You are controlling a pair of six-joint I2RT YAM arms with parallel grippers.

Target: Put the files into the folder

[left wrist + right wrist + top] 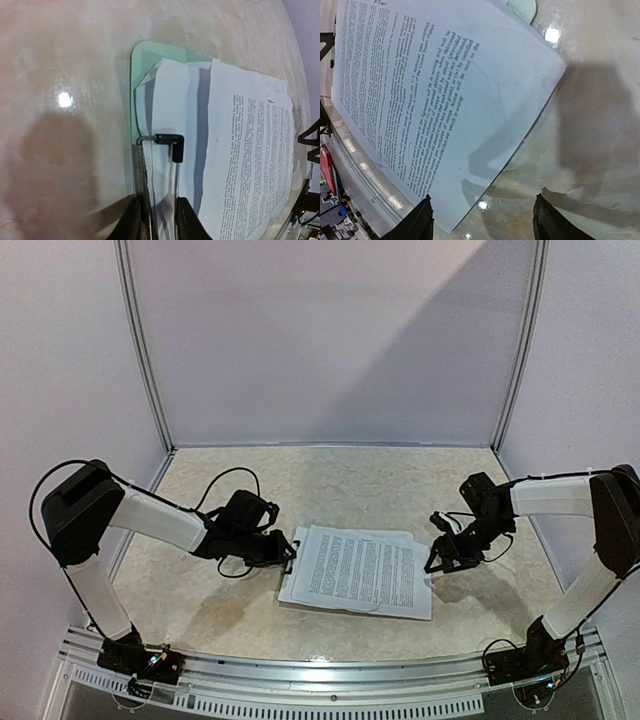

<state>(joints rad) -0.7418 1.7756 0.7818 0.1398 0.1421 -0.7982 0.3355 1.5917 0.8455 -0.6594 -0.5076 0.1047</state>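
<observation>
The files (358, 570) lie as a loose stack of white printed sheets on the table's middle, on top of the folder (150, 52). Only the folder's pale green corners show past the paper (522, 7). My left gripper (290, 553) is at the stack's left short edge. Its jaws (159, 200) are shut on the folder's black clip (170, 141), squeezing the wire lever against the board's edge. My right gripper (440, 558) hovers at the stack's right edge, open (482, 210), with the corner of the top sheet (420, 85) below it and nothing between its fingers.
A metal rail (330, 680) runs along the table's near edge between the arm bases. Pale walls with metal posts (145, 350) close in the table at the back and both sides. Cables loop off both wrists (225, 480).
</observation>
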